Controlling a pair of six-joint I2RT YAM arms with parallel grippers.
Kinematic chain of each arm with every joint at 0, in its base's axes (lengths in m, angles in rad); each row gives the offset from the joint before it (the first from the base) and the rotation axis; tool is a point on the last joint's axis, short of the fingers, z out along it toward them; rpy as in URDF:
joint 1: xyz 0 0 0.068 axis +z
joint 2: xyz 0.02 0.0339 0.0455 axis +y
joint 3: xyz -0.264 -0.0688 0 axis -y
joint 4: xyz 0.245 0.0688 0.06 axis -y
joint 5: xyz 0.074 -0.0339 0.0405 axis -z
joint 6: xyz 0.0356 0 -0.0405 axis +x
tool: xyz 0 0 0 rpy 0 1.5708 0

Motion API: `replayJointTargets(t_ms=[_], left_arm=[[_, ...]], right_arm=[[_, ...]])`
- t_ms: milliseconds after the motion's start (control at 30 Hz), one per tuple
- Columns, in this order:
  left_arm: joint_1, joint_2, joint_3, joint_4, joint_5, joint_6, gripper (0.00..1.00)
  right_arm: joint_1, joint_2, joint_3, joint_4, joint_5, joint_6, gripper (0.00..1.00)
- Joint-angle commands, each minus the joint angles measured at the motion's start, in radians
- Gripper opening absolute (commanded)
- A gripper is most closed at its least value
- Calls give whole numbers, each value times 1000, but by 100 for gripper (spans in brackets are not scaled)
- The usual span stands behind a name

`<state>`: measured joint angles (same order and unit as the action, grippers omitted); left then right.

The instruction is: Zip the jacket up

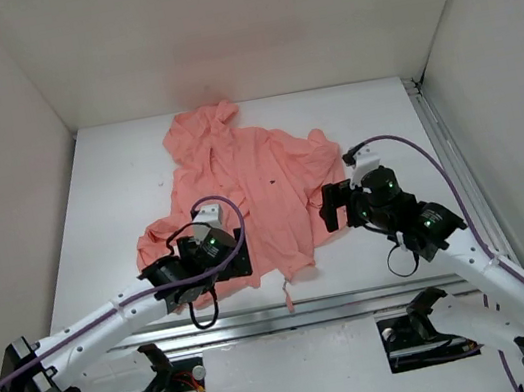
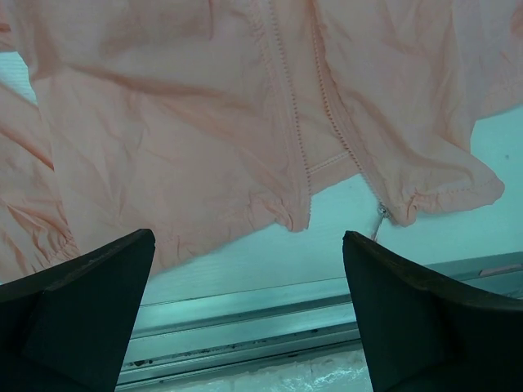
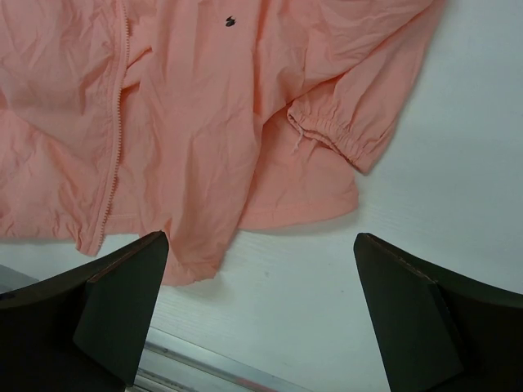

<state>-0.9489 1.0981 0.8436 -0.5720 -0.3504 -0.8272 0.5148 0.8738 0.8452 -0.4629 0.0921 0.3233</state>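
My left pincer is wide open and holds nothing. It hangs just over the bottom edge of the jacket, which lies wrinkly on the desk. My right pincer is open and empty too, above the jacket's other side, near a sleeve cuff.

The little zip pull sits at the bottom corner of one front half. The two bottom corners are apart.

The cloth is thin, so I think a pinch could grab both layers, or drag the whole jacket and bunch it up. The pull is tiny and could slip out.

I cannot tell if the zip teeth are joined higher up. In the top view, my left arm covers part of the jacket.
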Motion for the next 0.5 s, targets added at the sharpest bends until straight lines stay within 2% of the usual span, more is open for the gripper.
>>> replayJointTargets(t_ms=[0,333,433,467], left_arm=[[-11,-18,40,0,-21,-30,97],[-54,15,23,18,-13,-96,96],[-76,57,43,6,-19,-116,92],[-76,72,51,-3,-22,-119,87]], right_arm=[[13,2,14,32,-12,13,98],[40,34,5,17,14,40,98],[51,34,-1,17,32,48,98],[57,34,-5,17,35,48,98]])
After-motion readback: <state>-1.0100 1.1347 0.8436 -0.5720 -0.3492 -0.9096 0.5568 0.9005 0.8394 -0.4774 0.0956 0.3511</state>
